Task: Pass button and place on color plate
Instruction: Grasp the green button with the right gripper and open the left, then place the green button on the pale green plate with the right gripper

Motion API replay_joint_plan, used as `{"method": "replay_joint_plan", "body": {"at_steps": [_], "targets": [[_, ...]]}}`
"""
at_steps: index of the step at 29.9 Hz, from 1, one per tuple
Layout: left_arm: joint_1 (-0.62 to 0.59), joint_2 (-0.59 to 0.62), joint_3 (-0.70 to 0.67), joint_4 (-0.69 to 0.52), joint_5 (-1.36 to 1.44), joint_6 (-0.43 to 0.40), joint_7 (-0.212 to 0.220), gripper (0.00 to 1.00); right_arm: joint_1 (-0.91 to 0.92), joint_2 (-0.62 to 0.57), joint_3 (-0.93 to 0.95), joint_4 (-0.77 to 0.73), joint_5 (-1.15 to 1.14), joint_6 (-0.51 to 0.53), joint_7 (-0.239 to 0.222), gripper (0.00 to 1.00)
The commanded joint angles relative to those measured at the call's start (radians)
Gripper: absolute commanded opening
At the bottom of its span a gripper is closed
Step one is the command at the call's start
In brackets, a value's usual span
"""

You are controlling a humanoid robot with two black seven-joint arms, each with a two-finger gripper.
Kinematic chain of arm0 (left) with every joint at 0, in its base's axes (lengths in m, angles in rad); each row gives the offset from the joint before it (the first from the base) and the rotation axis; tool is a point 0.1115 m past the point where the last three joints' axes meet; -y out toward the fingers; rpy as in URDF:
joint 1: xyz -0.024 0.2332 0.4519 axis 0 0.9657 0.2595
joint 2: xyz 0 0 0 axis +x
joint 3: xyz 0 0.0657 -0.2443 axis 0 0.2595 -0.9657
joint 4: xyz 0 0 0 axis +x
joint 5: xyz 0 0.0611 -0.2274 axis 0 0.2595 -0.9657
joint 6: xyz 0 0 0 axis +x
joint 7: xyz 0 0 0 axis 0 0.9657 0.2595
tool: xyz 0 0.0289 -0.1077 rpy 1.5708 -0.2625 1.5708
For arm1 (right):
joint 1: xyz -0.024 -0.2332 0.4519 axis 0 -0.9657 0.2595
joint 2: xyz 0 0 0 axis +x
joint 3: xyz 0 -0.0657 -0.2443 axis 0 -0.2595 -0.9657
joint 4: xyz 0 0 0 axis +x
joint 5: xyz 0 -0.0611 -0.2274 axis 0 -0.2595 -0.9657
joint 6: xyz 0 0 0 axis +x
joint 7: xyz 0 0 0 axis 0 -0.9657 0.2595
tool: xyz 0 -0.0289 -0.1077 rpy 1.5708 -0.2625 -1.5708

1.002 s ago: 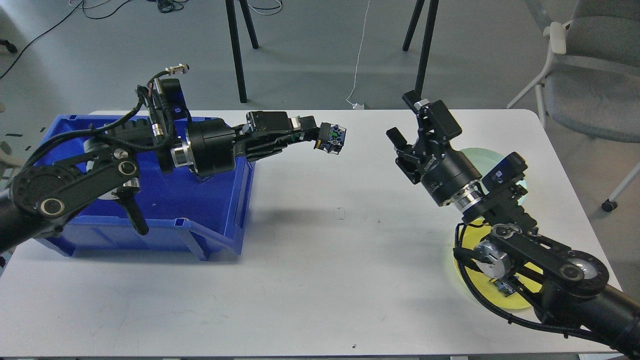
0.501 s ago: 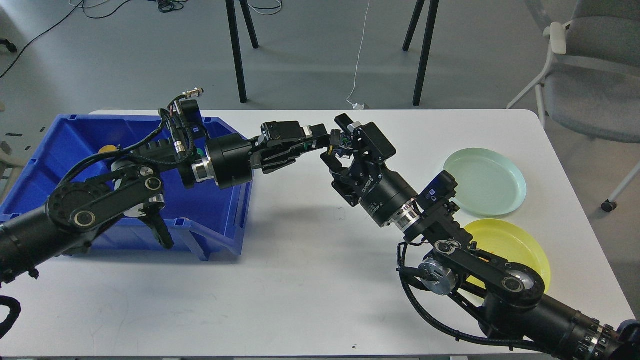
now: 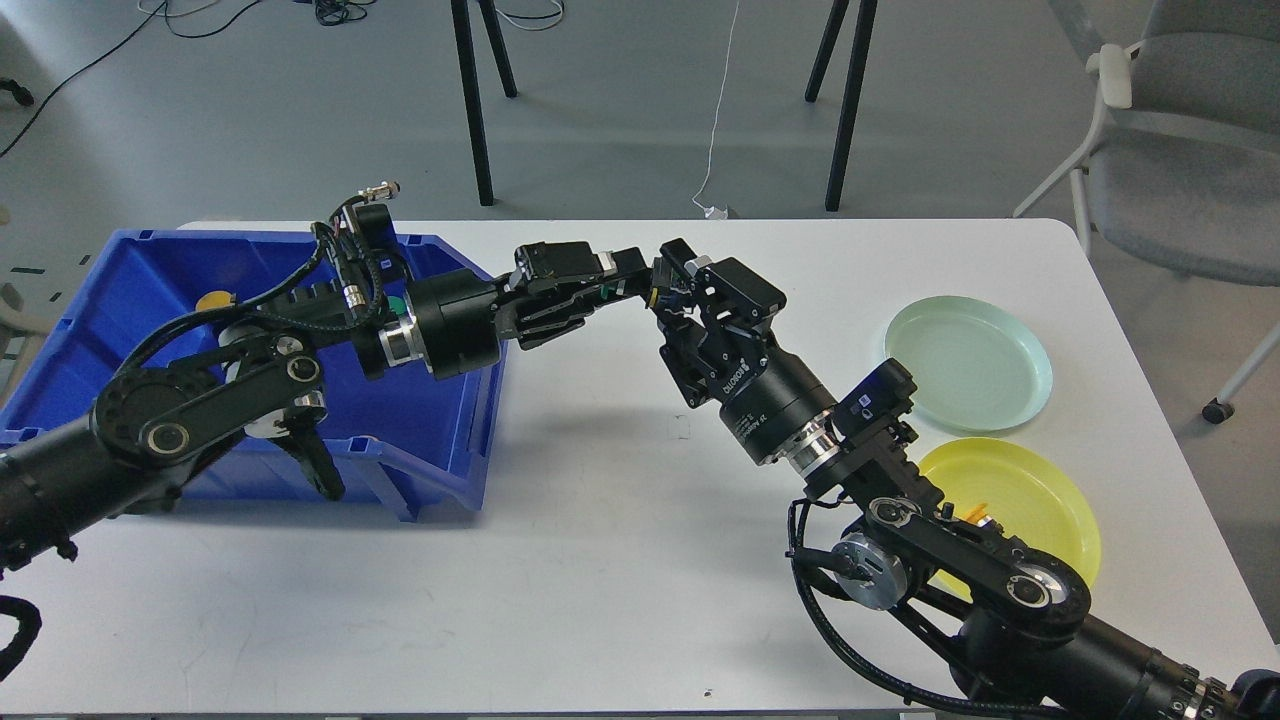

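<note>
Compared with half a second before, the two arms have moved only a little: the left gripper (image 3: 650,285) and the right gripper (image 3: 675,290) are now pressed closer together above the white tabletop (image 3: 600,560), a bit more to the left. One second before, they were well apart and the button module was clearly visible in the left jaws.

Now the button (image 3: 660,290) sits between the two grippers and is almost hidden by them. The left jaws are clenched on it; for the right jaws I cannot tell if they grasp it or are released.

There are two round, smooth, shallow plates: one pale green plate (image 3: 968,360) and one yellow plate (image 3: 1030,500), near each other on the right. One blue plastic bin (image 3: 440,470), rectangular with glossy walls, stands on the left.
</note>
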Motion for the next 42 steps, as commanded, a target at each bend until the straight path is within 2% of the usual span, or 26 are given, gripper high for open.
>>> {"method": "replay_joint_plan", "body": {"at_steps": [1, 5, 7, 8, 10, 11, 14, 21, 25, 27, 29, 35, 41, 42], "targets": [[0.001, 0.000, 0.001, 0.001, 0.000, 0.000, 0.002, 0.07, -0.011, 0.002, 0.005, 0.003, 0.003, -0.003, 0.000, 0.01], [0.001, -0.001, 0.001, 0.001, 0.002, 0.000, 0.002, 0.08, -0.016, 0.002, 0.005, 0.004, 0.003, -0.004, 0.000, 0.01], [0.001, -0.001, 0.001, 0.001, 0.002, 0.001, 0.002, 0.14, -0.019, 0.002, 0.005, 0.004, 0.003, -0.004, 0.000, 0.01], [0.001, -0.003, 0.001, 0.003, 0.000, 0.001, 0.002, 0.25, -0.019, 0.000, 0.005, 0.004, 0.003, -0.004, 0.000, 0.01], [0.004, -0.011, -0.002, 0.004, -0.006, 0.003, 0.002, 0.58, -0.020, -0.001, 0.014, 0.006, 0.003, -0.006, 0.000, 0.01], [0.006, -0.014, -0.009, 0.004, -0.021, 0.001, 0.002, 0.70, -0.026, -0.003, 0.023, 0.006, 0.003, -0.006, 0.000, 0.01], [0.007, -0.015, -0.017, 0.016, -0.067, -0.006, 0.002, 0.82, -0.042, -0.010, 0.054, 0.006, 0.003, -0.006, 0.000, 0.01], [0.013, -0.021, -0.019, 0.030, -0.099, -0.009, 0.002, 0.89, -0.106, -0.107, 0.143, -0.002, 0.000, -0.009, 0.000, 0.01], [0.020, -0.023, -0.019, 0.041, -0.101, -0.011, 0.002, 0.89, -0.129, -0.251, 0.174, -0.036, -0.008, -0.114, 0.000, 0.01], [0.020, -0.023, -0.019, 0.041, -0.102, -0.012, 0.002, 0.90, -0.129, -0.325, 0.165, -0.120, -0.013, -0.173, 0.000, 0.01], [0.023, -0.023, -0.019, 0.042, -0.107, -0.014, 0.002, 0.91, -0.125, -0.362, 0.146, -0.230, -0.014, -0.188, 0.000, 0.01], [0.024, -0.024, -0.020, 0.044, -0.107, -0.016, 0.002, 0.92, -0.062, -0.377, 0.053, -0.477, -0.014, -0.193, 0.000, 0.02], [0.026, -0.024, -0.019, 0.044, -0.109, -0.016, 0.002, 0.92, -0.032, -0.340, -0.006, -0.527, -0.011, -0.198, 0.000, 0.36], [0.026, -0.024, -0.020, 0.044, -0.109, -0.016, 0.002, 0.92, -0.032, -0.331, -0.004, -0.527, -0.011, -0.198, 0.000, 0.47]]}}
